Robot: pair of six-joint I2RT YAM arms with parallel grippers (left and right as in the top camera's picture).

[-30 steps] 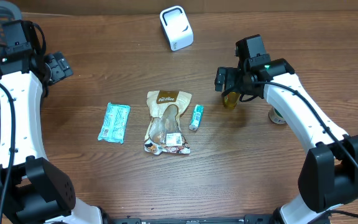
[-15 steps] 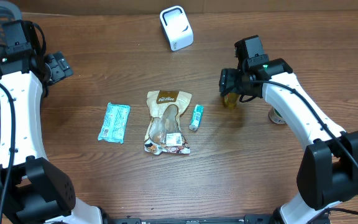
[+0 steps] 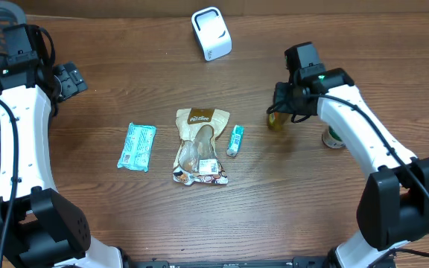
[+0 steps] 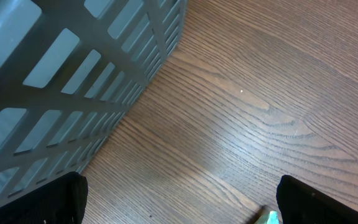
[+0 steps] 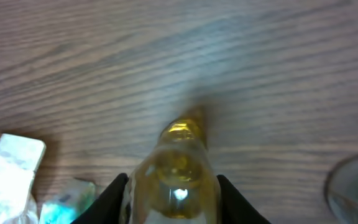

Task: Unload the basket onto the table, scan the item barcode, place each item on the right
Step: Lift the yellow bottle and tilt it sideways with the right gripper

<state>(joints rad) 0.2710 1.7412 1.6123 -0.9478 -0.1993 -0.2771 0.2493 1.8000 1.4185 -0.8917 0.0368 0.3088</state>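
Grasp step: our right tool point(image 5: 173, 194) pinches the small amber bottle point(image 3: 275, 121) on the desk point(image 3: 311, 193), well apart from the white scanner point(image 3: 211, 33); left tool point(image 3: 67, 78) gapes wide. Next, we judge: lift, present its barcode.

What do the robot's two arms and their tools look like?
The left arm and right arm have white shells, black joints and black cables alongside. The left tool and right tool are black. A green light shows near the right wrist.

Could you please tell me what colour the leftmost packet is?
The packet is pale teal, clearest in the overhead view.
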